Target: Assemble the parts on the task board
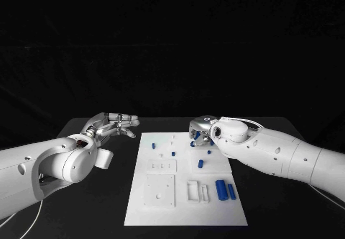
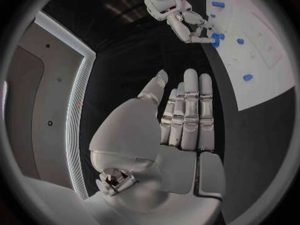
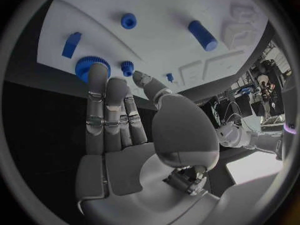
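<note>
The task board (image 1: 185, 199) lies flat in the middle of the black table (image 1: 107, 199), and blue parts are spread over it. Near its far right corner a blue gear (image 3: 91, 67) lies on the board, and one fingertip of the right hand (image 1: 203, 130) is at this gear; I cannot tell if it really touches it. A smaller blue gear (image 3: 127, 68) sits just beside, between the finger and the thumb. The fingers of this hand are bent and a little apart, and they hold nothing. The right wrist view shows these two gears clearly, while in the head view the hand covers most of them. Two blue cylinders (image 1: 226, 190) lie side by side at the board's near right part, next to white blocks (image 1: 196, 191). The left hand (image 1: 113, 124) hangs above the table, left of the board, fingers extended and close together, holding nothing.
</note>
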